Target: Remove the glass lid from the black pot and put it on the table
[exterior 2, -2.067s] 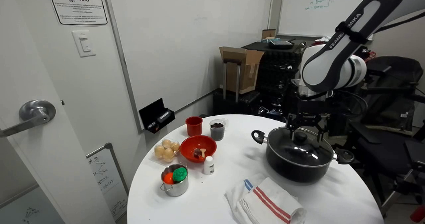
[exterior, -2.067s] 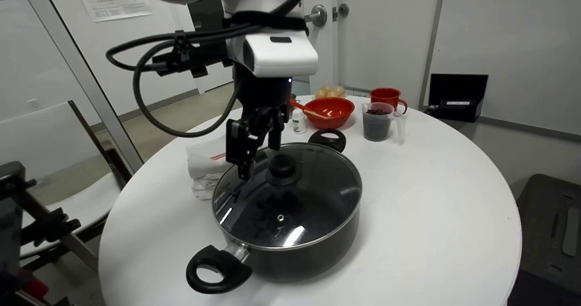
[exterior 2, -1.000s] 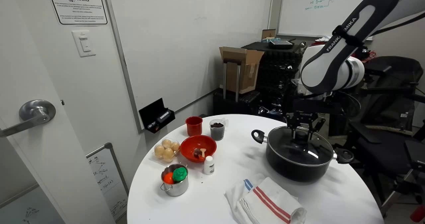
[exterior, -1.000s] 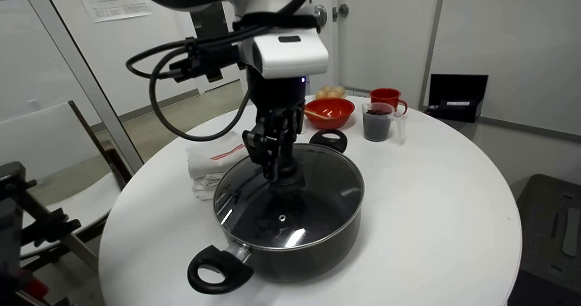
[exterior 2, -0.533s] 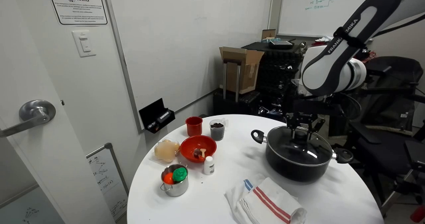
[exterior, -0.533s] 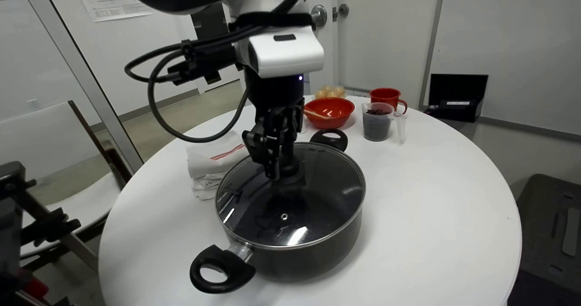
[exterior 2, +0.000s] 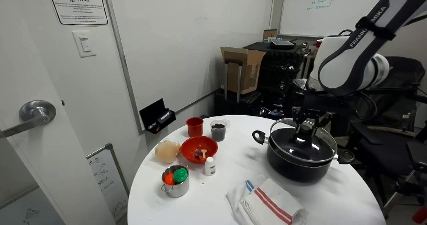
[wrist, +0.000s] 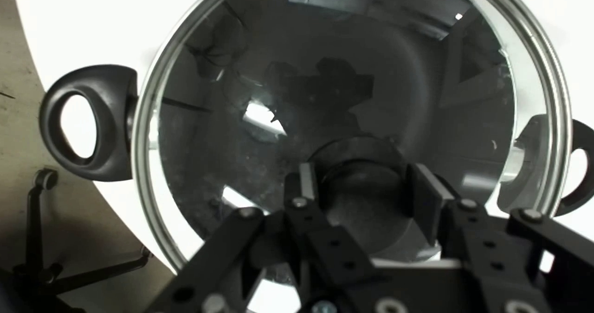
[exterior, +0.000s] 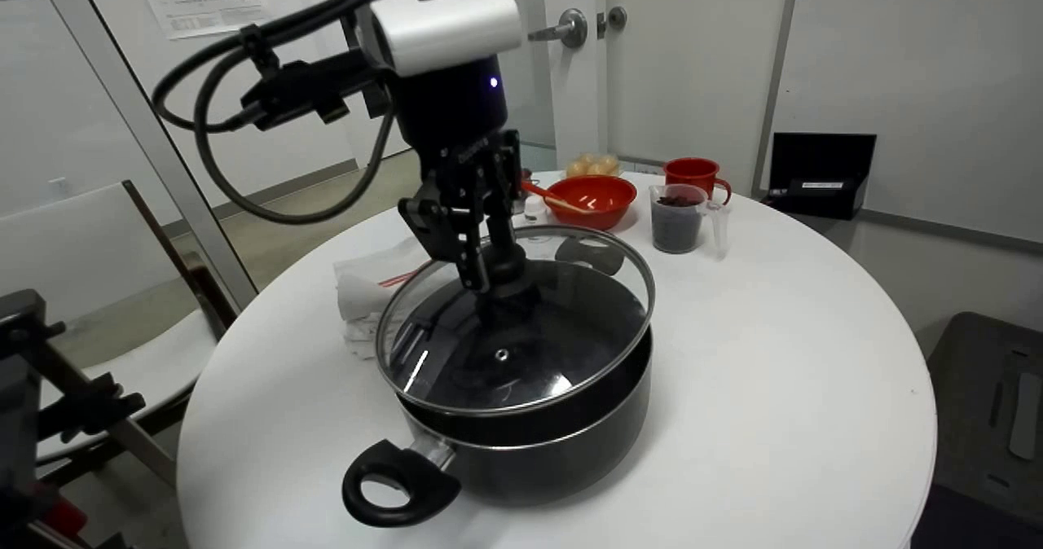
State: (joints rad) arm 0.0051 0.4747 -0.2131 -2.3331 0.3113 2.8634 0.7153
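Note:
The clear glass lid (exterior: 570,353) with its metal rim hangs a little above the black pot (exterior: 562,467), slightly tilted. In both exterior views a gap shows between lid and pot rim. My gripper (exterior: 489,265) is shut on the black centre knob from above. Seen from the wrist, the gripper's pads (wrist: 431,197) stand on either side of the knob (wrist: 362,206); the black pot's handle (wrist: 109,122) shows past the lid's rim. The pot stands on the round white table (exterior: 774,386), and part of its inside is seen through the glass.
A folded towel (exterior 2: 270,201) lies beside the pot. Farther off stand a red bowl (exterior 2: 190,145), a white bottle (exterior 2: 210,166), a measuring cup (exterior 2: 218,133), a red mug (exterior 2: 194,126), a steel pot (exterior 2: 176,188) and an egg pack (exterior 2: 166,151). White tabletop (exterior: 798,329) extends beside the pot.
The gripper came, with its jaws apart, onto the knob and shut. Since half a second ago the lid has risen off the pot with it.

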